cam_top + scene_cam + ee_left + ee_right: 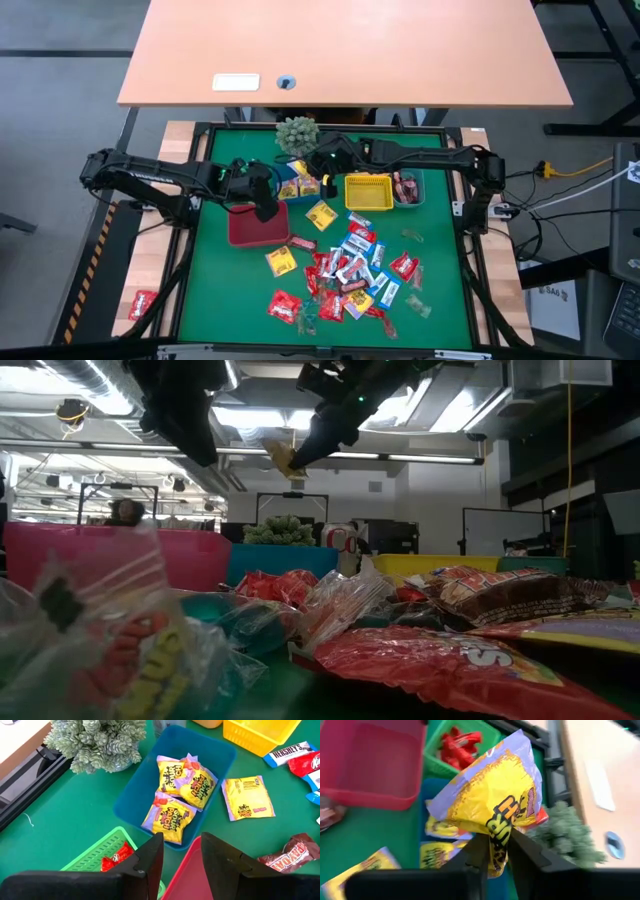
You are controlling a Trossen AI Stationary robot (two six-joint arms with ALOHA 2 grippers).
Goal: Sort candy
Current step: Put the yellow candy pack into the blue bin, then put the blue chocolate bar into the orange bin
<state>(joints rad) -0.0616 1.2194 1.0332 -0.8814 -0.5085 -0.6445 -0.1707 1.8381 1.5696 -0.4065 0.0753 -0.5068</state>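
Observation:
A heap of wrapped candy (345, 272) lies on the green mat's near half, in red, blue-and-white, yellow and brown wrappers. A blue bin (131, 795) holds three yellow packets (170, 815). My right gripper (497, 836) hangs over that bin and is shut on another yellow packet (490, 795), which also shows in the low view (284, 458). My left gripper (181, 837) stands open and holds nothing. It is above the red bin's far rim (186, 870), left of the blue bin (300, 185). My right gripper pinches the yellow packet by one end (496, 851) between its two fingers. The fingers slant down from the table's right side. The rest of the packet sticks out past the fingertips, crumpled, and is lifted clear above the blue bin.
A green bin (95, 855) with red candy sits beside the red bin (258, 228). A yellow bin (368, 192) and a teal bin (408, 190) stand right of the blue one. A small plant (297, 133) is at the far edge. One red candy (142, 303) lies off the mat at the left.

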